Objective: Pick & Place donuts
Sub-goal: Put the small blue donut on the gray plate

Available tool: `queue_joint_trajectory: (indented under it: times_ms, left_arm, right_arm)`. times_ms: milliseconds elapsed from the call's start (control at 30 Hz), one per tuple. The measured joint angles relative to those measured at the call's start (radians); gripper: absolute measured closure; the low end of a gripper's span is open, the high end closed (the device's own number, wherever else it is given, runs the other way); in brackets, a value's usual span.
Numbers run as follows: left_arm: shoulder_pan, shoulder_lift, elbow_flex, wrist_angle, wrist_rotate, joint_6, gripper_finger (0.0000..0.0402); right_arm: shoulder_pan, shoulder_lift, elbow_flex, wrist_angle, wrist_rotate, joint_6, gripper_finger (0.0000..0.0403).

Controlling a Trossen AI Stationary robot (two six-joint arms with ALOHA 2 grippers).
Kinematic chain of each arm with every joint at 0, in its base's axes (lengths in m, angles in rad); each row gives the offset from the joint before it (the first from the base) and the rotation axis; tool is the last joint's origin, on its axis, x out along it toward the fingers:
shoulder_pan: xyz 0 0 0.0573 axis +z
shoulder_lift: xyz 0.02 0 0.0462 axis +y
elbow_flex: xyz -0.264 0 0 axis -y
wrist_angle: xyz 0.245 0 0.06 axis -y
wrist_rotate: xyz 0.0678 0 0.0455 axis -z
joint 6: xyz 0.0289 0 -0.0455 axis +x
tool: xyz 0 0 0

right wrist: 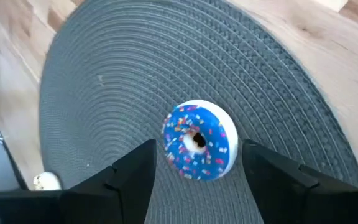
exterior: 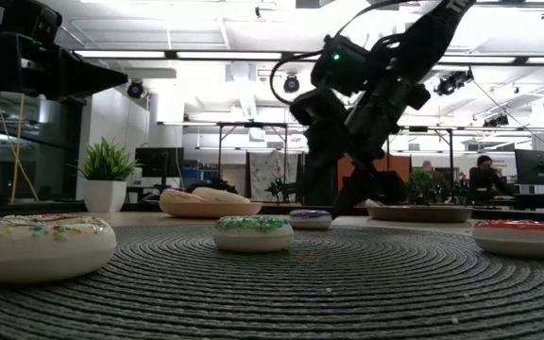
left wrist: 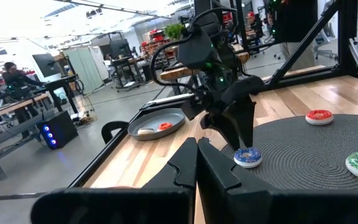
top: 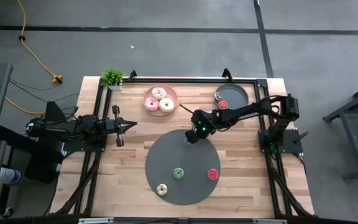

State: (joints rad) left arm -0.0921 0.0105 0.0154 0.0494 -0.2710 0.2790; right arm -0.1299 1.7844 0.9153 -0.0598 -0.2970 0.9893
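My right gripper (right wrist: 197, 149) is open and points down over the far part of the dark grey mat (top: 166, 155). Its fingers stand on either side of the blue donut (right wrist: 199, 140), which lies flat on the mat (right wrist: 104, 81), and do not touch it. From above, this gripper (top: 189, 137) covers most of the blue donut (top: 186, 143). Green (top: 178, 173), red (top: 212, 174) and cream (top: 161, 189) donuts lie on the near half of the mat. My left gripper (top: 132, 124) is shut and waits over the table's left part.
A pink plate (top: 173, 107) at the far edge holds three larger donuts (top: 159, 99). A grey plate (top: 238, 94) at the far right holds a red donut (top: 222, 104) and another small one (top: 218, 95). A potted plant (top: 112, 78) stands at the far left corner. A black frame runs along the table's edges.
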Motion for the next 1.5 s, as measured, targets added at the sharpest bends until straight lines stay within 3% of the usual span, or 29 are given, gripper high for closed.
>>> queue_joint_trajectory:
  times_ms: [467,1100,1500]
  left_arm:
    - [0.0,0.0,0.0,0.0,-0.001,0.0,0.0401]
    - [0.0,0.0,0.0,0.0,-0.002,0.0,0.0401]
    - [0.0,0.0,0.0,0.0,-0.002,0.0,0.0401]
  right_arm:
    - [0.0,0.027,0.018,-0.032,-0.002,-0.003,0.0182]
    - [-0.001,0.027,0.018,-0.065,-0.001,-0.003,0.0304]
    - [-0.001,0.027,0.018,-0.03,-0.006,-0.006,0.0344]
